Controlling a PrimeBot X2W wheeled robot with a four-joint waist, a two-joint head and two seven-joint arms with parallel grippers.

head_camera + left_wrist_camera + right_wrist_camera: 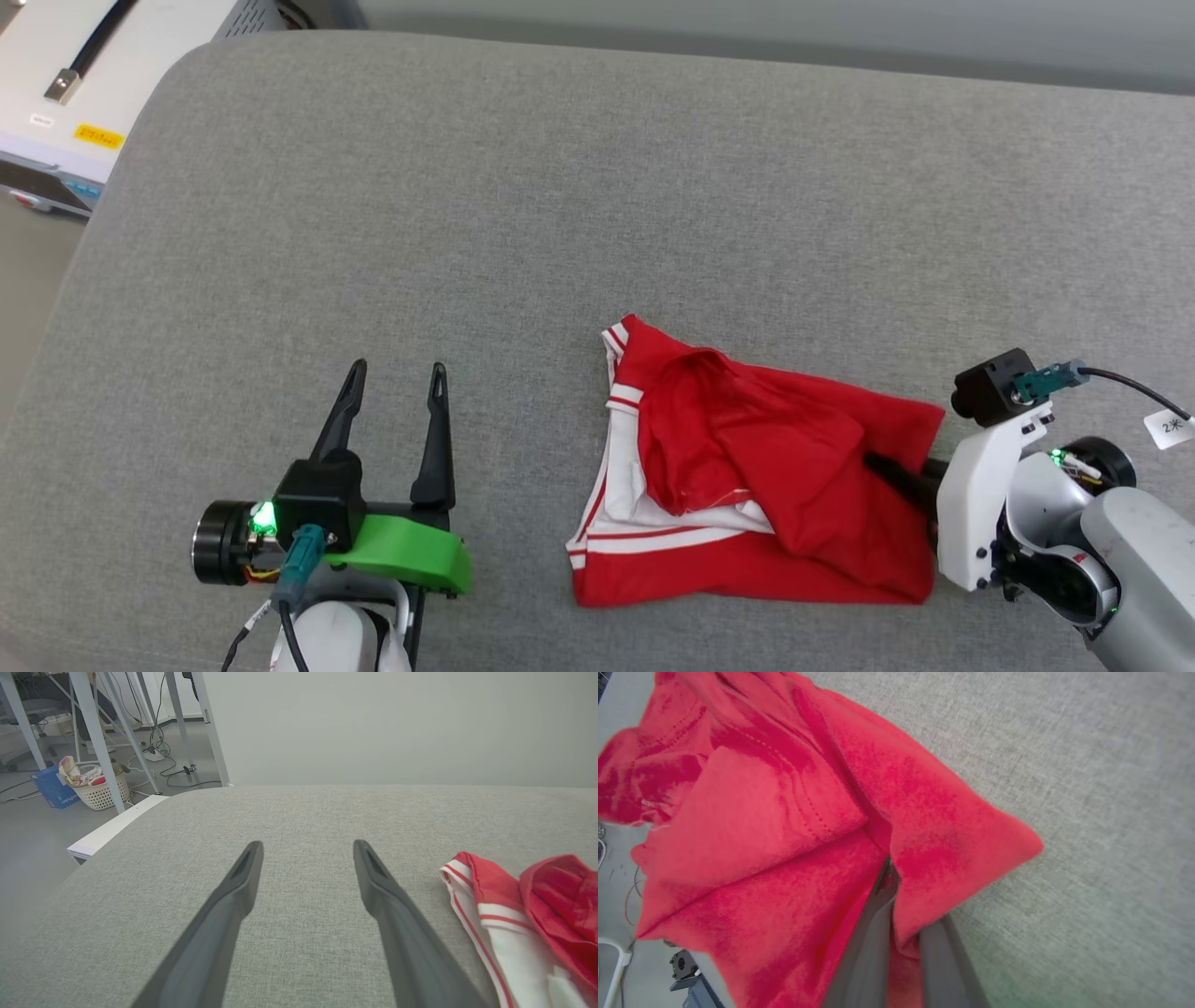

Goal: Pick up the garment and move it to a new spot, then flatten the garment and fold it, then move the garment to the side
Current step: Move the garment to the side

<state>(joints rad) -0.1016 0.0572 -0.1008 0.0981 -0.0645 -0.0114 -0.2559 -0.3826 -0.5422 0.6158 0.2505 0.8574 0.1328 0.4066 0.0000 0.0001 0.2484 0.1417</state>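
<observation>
The garment (766, 467) lies crumpled in a loose heap on the right half of the desk (523, 187), toward the near edge. It is bright red, with a white sleeve showing at its left side, edged in red and white stripes, and a striped band running along its lower front. The red cloth is folded over itself in soft ridges, and no letters or number can be made out. The right claw (892, 469) comes in from the garment's right edge with its dark fingers tucked among the folds. In the right wrist view the fingers (868, 952) stand close together with red cloth pinched between them. The left claw (397, 373) hovers over bare desk well to the left of the garment, its two fingers spread wide and holding nothing. The desk is covered in a grey woven fabric and has a rounded far-left corner. Beyond that corner sits a white device with a yellow label (98, 135). The left wrist view shows a pale wall behind the desk, white frame legs on a grey floor, a woven basket (100, 791) with cloth in it, a blue box (51, 788) and loose cables.
</observation>
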